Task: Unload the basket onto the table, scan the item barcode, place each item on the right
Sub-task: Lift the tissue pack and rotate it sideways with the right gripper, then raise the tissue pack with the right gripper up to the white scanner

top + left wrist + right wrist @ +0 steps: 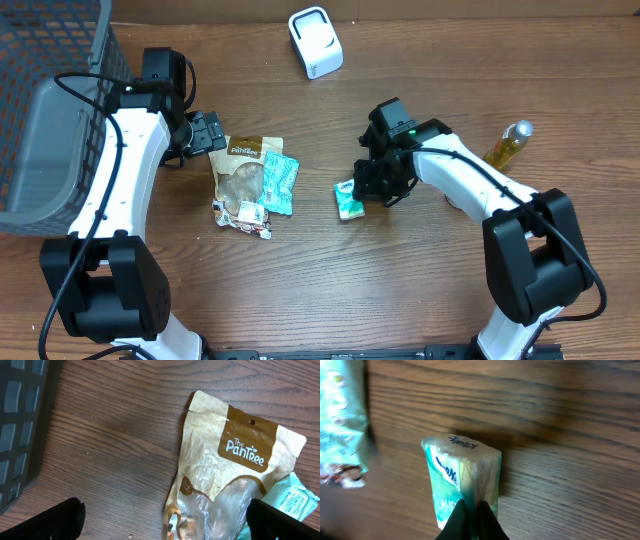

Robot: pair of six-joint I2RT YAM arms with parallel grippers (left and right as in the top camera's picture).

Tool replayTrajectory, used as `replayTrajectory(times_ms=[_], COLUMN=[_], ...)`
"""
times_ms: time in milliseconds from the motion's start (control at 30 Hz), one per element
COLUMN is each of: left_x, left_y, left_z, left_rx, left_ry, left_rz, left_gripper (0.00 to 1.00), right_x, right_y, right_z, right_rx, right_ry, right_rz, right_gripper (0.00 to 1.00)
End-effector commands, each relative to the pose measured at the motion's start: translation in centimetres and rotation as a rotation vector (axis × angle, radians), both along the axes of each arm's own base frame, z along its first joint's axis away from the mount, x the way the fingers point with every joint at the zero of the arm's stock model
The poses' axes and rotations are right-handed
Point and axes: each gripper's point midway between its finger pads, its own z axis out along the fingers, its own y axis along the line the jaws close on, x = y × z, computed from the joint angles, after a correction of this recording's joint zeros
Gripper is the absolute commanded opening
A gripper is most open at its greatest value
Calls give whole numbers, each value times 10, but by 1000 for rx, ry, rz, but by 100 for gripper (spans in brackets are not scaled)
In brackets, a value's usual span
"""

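Gripping the tissue pack on the counter by seemingly just its wrapper edge, the shut right end effector could drop it before reaching the far scanner; the left end effector gapes empty.

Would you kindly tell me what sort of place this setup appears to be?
Probably a mock shop checkout: a white barcode scanner, a grey mesh basket, and packaged goods such as a Pantree snack pouch and a tissue pack.
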Motion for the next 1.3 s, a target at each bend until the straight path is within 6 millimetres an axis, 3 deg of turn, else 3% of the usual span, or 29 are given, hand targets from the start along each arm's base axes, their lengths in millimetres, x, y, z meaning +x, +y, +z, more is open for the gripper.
replayTrajectory(times_ms=[0, 433, 633, 667, 800, 1067, 1267], left_x=[4, 4, 4, 4, 4, 4, 4], left_y=[1, 1, 1, 1, 1, 1, 1], left_z=[12, 12, 12, 12, 12, 12, 12], left_rx=[5, 5, 5, 5, 5, 5, 5], left_ry=[-35, -35, -35, -35, -35, -35, -35], left_rz=[0, 0, 0, 0, 0, 0, 0], left_gripper=[100, 100, 100, 100, 100, 100, 100], right_x=[25, 68, 83, 88, 101, 138, 172], right_y=[-9, -25, -35, -35, -35, -30, -14], right_z=[24, 126, 188, 212, 245, 266, 267], right_rx=[-90, -222, -263, -258, -241, -242, -219], right_ry=[-110, -292, -422, -483, -584, -756, -865], right_rz=[-77, -95, -93, -81, -112, -128, -111], right_gripper=[4, 4, 4, 4, 4, 4, 4])
